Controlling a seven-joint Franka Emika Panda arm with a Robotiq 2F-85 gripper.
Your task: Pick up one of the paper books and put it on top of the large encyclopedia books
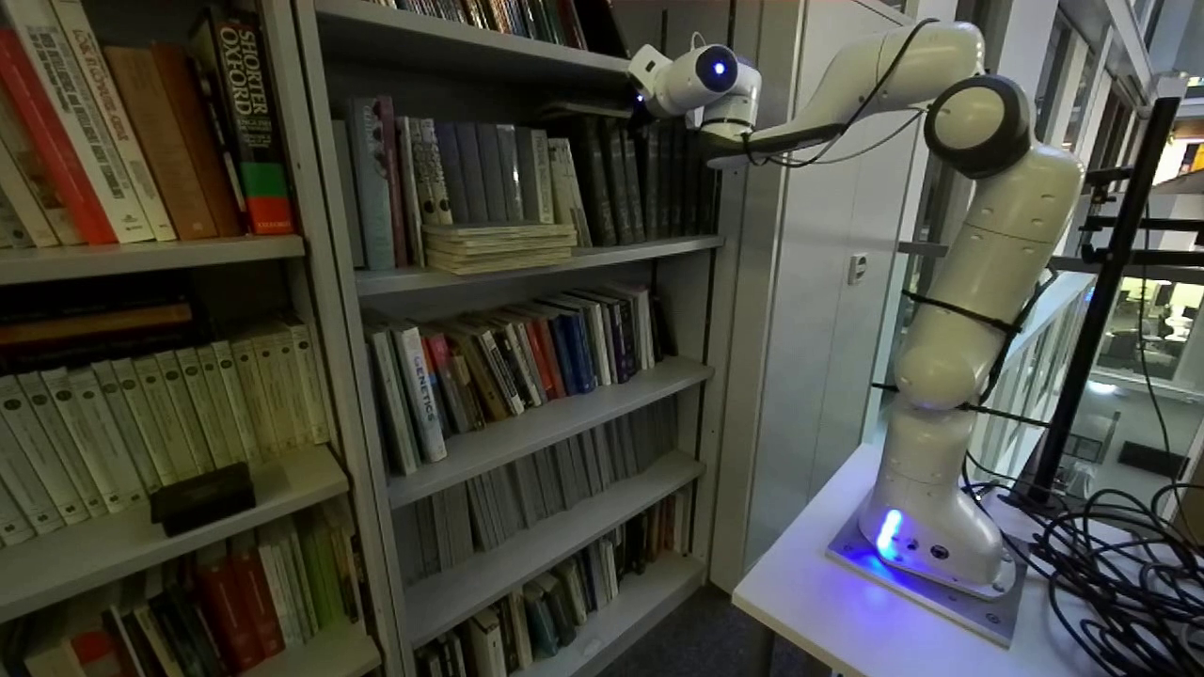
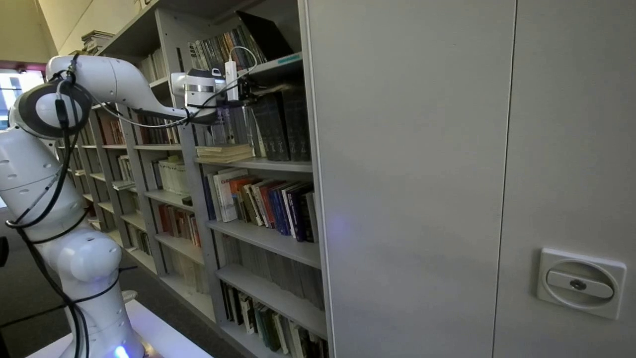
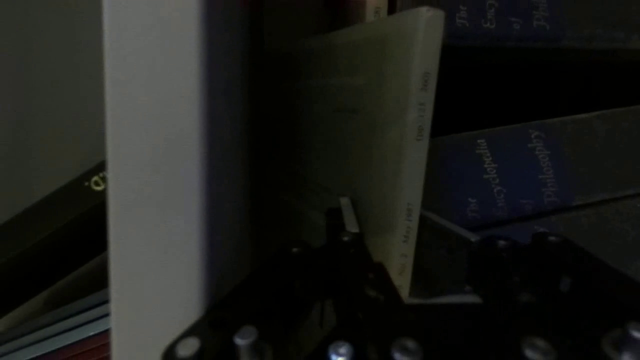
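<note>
Along one side of the room runs a grey bookcase (image 1: 331, 282), and directly beside it rises a pale cupboard (image 2: 412, 174). Windows (image 1: 1058, 70) lie behind the arm (image 1: 997, 235), which is mounted on a white worktop (image 1: 790, 602) that also carries tangled black cables (image 1: 1119, 555). The arm reaches across to the bookcase, to the space between the upper shelf (image 3: 152, 175) and the lower shelf (image 1: 658, 248).

On the lower shelf the dark encyclopedias (image 1: 621, 183) stand upright at the cupboard end, spines outward. Farther along, a stack of cream paper books (image 1: 499, 247) lies flat at the front edge.

Over the encyclopedias, just under the upper shelf, is a single paper book (image 3: 380, 130). It lies roughly flat, its long axis running along the row and across the upright spines, a little askew to the upper shelf's edge in the wrist view. Its narrow lettered spine points outward; one cover faces the upper shelf and recedes into the dark. The end effector (image 3: 387, 210) is at that spine, its fingers apart, one on either side of the book. Whether either finger touches it cannot be told.
</note>
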